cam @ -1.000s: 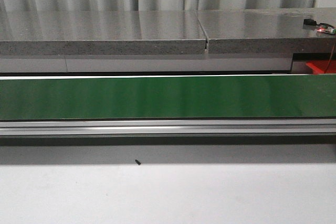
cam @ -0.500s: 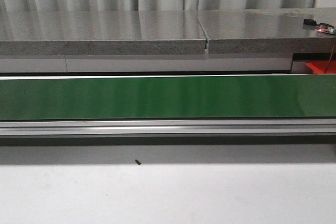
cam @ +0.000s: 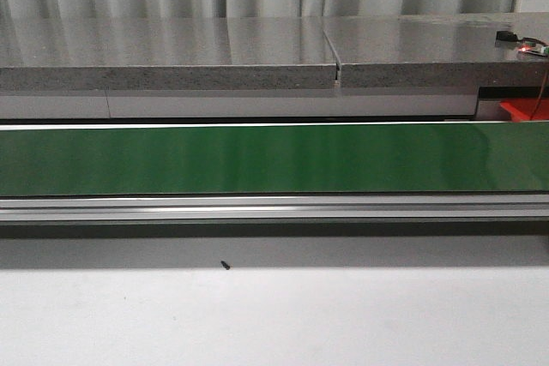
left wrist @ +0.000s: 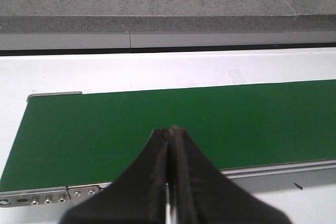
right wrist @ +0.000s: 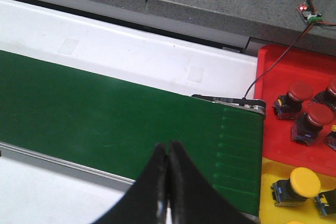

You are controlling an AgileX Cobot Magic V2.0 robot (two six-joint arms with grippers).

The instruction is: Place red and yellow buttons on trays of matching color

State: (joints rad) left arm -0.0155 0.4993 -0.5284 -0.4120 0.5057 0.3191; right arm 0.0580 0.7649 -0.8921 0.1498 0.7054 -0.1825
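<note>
Red tray [right wrist: 273, 77]: four red buttons [right wrist: 300, 92]. Yellow tray [right wrist: 273, 171]: three yellow buttons [right wrist: 305, 181]. Left end effector [left wrist: 170, 129], right end effector [right wrist: 167, 157]: closed, empty.

Even, soft indoor light. The green belt [cam: 274, 159] shows faint vertical sheen streaks; the grey stone slab [cam: 163, 40] reflects pale glare. A dark shadow band runs under the belt's rail. Wrist views blur close up.

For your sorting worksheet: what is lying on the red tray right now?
On the red tray, two red buttons show whole, with two more at the picture's edge. A wire crosses its rim. The rest lies outside the picture.
</note>
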